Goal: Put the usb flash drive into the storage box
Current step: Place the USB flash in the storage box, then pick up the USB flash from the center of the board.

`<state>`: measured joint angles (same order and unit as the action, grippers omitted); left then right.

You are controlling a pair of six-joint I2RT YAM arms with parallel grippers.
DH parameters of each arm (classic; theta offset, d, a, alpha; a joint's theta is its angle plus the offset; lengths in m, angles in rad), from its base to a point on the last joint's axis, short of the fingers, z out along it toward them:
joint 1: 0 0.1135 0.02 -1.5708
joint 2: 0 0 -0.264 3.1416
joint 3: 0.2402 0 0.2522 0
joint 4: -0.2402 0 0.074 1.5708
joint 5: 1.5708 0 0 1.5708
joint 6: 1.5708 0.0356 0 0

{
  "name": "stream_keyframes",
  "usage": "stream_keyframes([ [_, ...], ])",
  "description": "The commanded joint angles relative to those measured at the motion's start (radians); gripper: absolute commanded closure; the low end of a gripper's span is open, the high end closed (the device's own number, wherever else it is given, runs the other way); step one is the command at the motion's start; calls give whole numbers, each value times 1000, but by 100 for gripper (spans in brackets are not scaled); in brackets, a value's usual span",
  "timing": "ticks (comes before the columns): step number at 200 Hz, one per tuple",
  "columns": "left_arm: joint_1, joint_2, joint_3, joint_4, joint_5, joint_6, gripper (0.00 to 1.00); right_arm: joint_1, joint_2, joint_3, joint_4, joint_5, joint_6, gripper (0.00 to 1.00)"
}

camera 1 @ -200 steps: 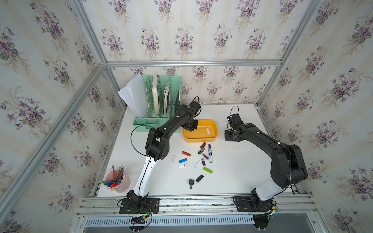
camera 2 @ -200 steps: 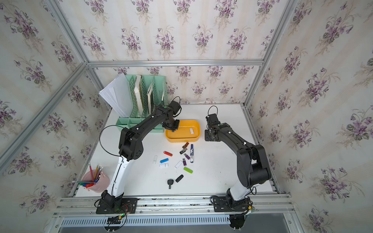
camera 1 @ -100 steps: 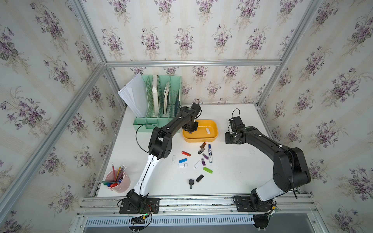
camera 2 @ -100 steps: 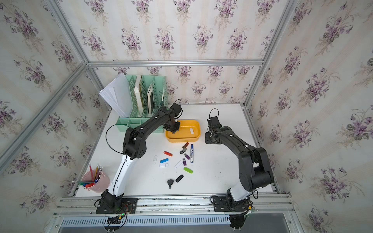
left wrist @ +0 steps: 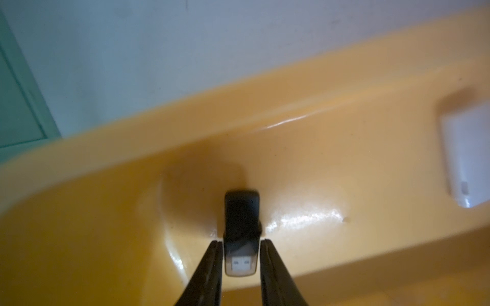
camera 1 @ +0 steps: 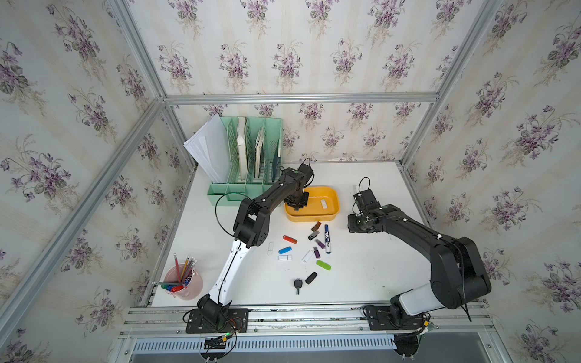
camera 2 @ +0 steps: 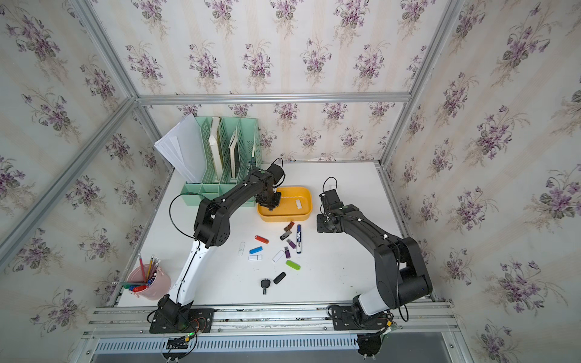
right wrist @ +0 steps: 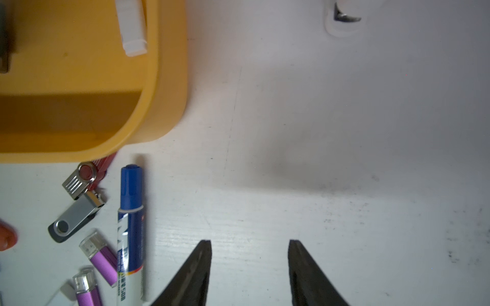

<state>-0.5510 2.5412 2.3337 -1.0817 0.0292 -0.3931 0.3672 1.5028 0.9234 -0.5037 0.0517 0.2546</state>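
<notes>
Your left pincer [left wrist: 241, 242] had the black flash drive [left wrist: 241, 212] between its two fingers. Its broad face was to the wrist camera and the plug end pointed to the bottom of that picture, over the floor of the yellow tray [left wrist: 238, 98]. The fingers sat close against its narrow sides, but you could not tell from that view whether they were pressing or had just let go. In both top views this was at the left end of the tray, a little below the middle of the frame. A white drive [left wrist: 466, 156] lay flat in the tray, well apart. Your right pincer [right wrist: 250, 241] was spread and empty over bare table [right wrist: 344, 106], to the right of the tray.

The flash drive looked light, stiff and smooth-shelled, and not fragile. It would likely have swivelled in a pinch taken near one end. You were best off holding it across the narrow sides at mid-body. A drop from that low onto plastic looked harmless.
</notes>
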Motion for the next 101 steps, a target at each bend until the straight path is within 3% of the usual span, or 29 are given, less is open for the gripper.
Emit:
stream_keyframes([
  [1, -1, -6, 8, 1, -13, 12, 67, 23, -11, -23, 4, 6, 0, 46],
  [42, -1, -30, 33, -12, 2, 8, 65, 61, -58, -50, 1, 8, -13, 44],
  [82, 0, -198, -17, -26, -15, 18, 55, 163, -128, -79, 2, -25, -16, 33],
  [101, 8, -300, -117, -40, -24, 20, 49, 273, -126, -96, -8, -38, -11, 30],
])
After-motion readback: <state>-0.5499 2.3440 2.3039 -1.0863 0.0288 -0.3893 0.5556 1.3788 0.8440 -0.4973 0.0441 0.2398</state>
